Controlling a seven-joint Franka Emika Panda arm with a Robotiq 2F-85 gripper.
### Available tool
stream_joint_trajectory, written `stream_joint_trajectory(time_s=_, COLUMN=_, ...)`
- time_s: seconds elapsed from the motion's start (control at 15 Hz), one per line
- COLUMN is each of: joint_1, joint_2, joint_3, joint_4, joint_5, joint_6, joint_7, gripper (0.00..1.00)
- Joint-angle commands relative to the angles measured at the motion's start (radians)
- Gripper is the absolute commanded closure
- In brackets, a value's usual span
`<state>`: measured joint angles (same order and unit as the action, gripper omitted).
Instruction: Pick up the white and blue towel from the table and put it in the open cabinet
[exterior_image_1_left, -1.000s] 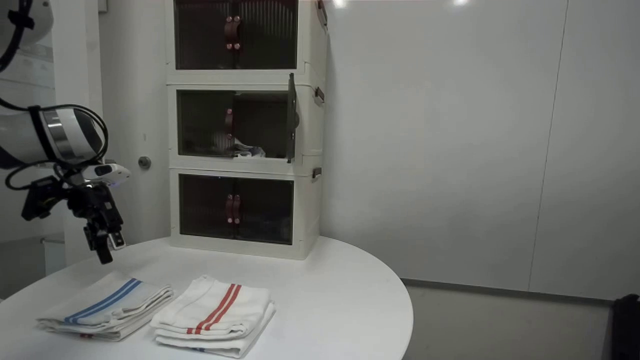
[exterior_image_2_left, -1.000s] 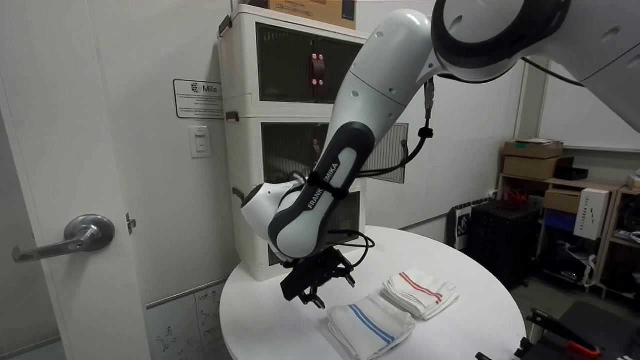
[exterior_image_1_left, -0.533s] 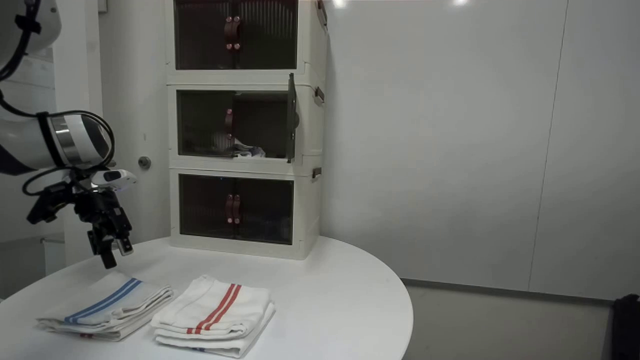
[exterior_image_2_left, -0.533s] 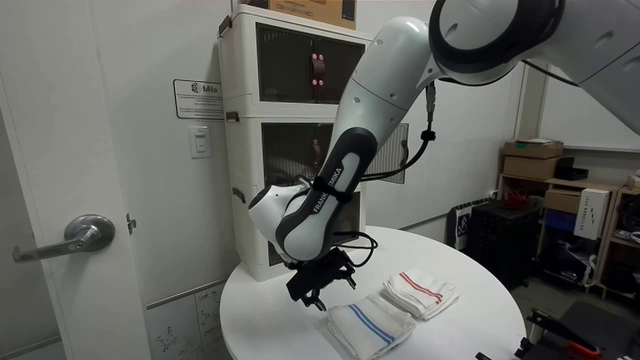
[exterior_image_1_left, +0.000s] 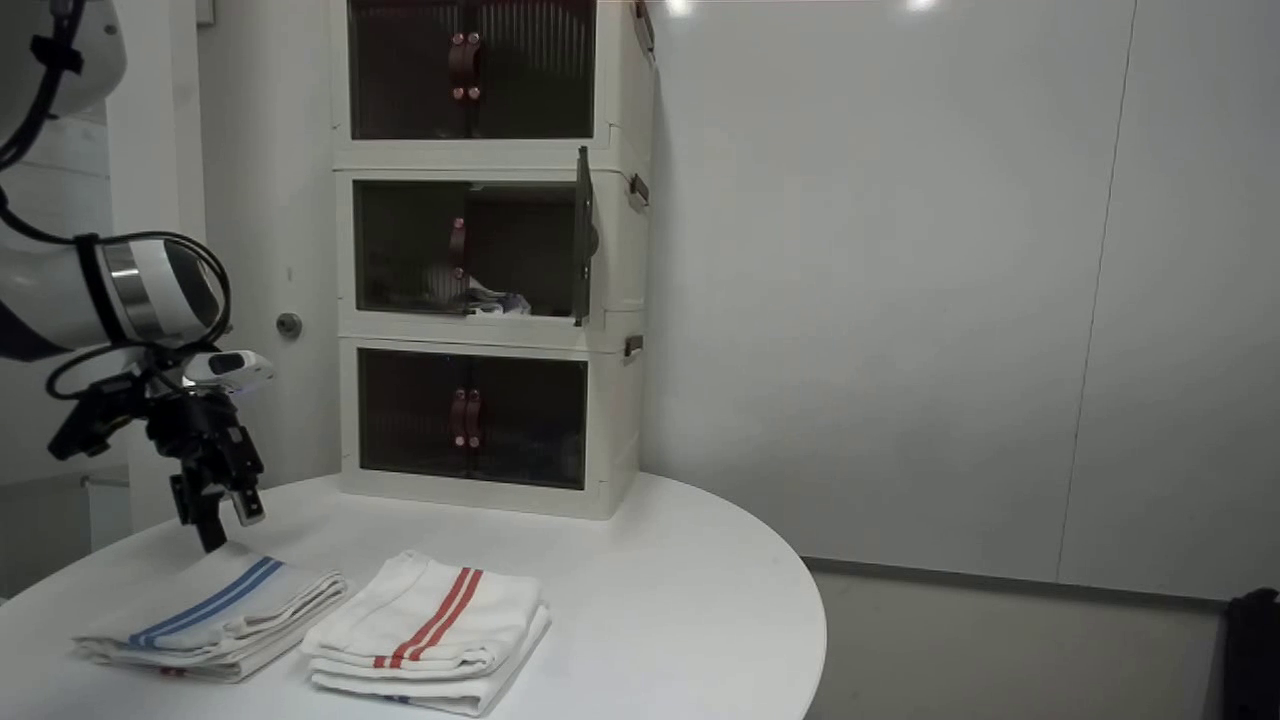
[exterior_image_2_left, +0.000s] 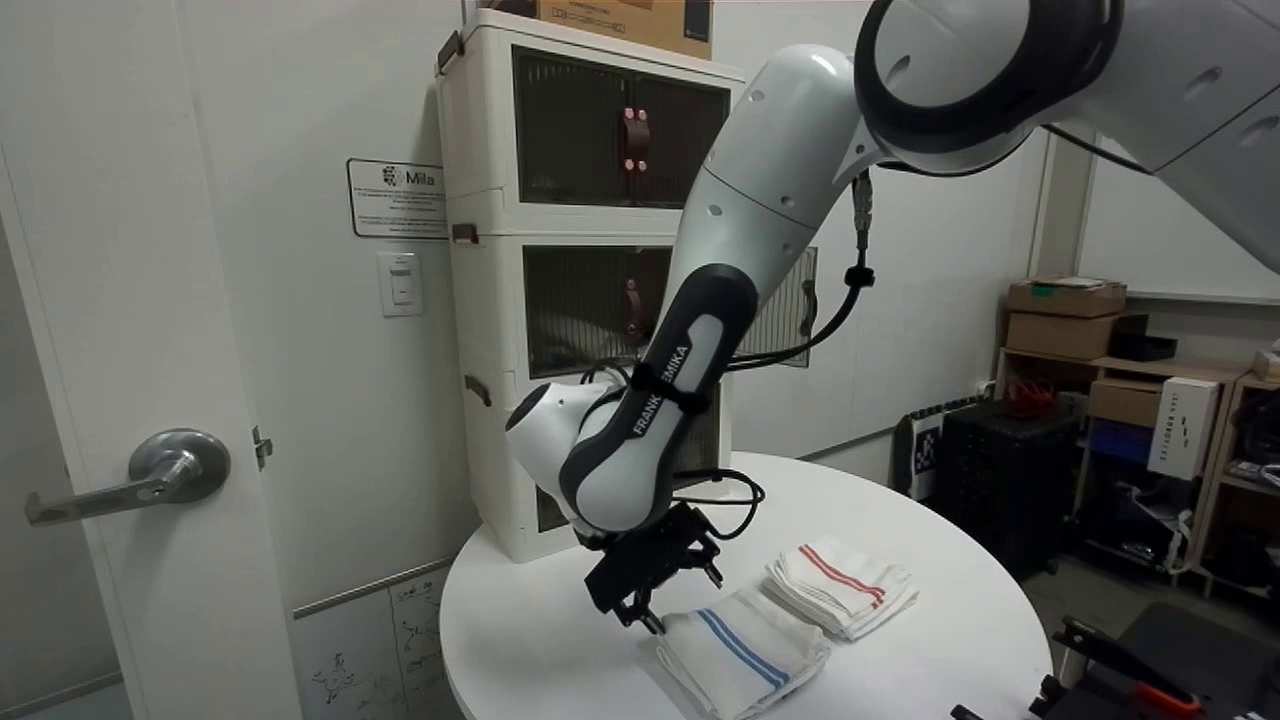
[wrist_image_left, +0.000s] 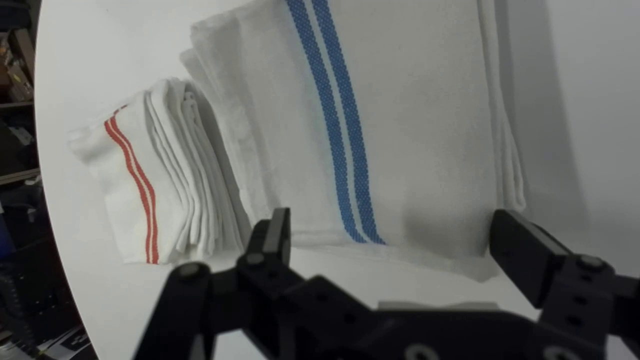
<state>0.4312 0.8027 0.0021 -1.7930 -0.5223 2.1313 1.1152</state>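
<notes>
At left in an exterior view, the gripper points down at the edge of the blue-striped towel (whether a fingertip touches it, I cannot tell); in the wrist view its fingers stand wide apart. That towel lies folded on the tabletop, stripes upward. Just to its right is the red-striped towel, folded too. Behind, reaching farther right, is the cabinet, a pale cloth inside, its right-hand door swung out.
</notes>
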Motion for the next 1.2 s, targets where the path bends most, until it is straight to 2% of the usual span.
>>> stream_joint_trajectory(time_s=0.0, joint_1=-0.011, joint_2=0.015, joint_3=-0.002, joint_4=0.004, joint_5=0.026, joint_6=0.024, joint_7=-0.039, gripper=0.0)
stream_joint_trajectory(time_s=0.53, joint_1=-0.019, joint_2=0.056, joint_3=0.002, joint_4=0.033, joint_5=0.06, joint_6=0.037, joint_7=-0.081, gripper=0.0)
stream_joint_trajectory(time_s=0.6, joint_1=-0.019, joint_2=0.06, joint_3=0.002, joint_4=0.035, joint_5=0.067, joint_6=0.038, joint_7=-0.09, gripper=0.17)
stream_joint_trajectory(time_s=0.67, joint_1=-0.02, joint_2=0.064, joint_3=0.002, joint_4=0.037, joint_5=0.074, joint_6=0.039, joint_7=-0.097, gripper=0.28)
stream_joint_trajectory(time_s=1.13, joint_1=-0.017, joint_2=0.069, joint_3=-0.003, joint_4=0.038, joint_5=0.111, joint_6=0.043, joint_7=-0.128, gripper=0.81)
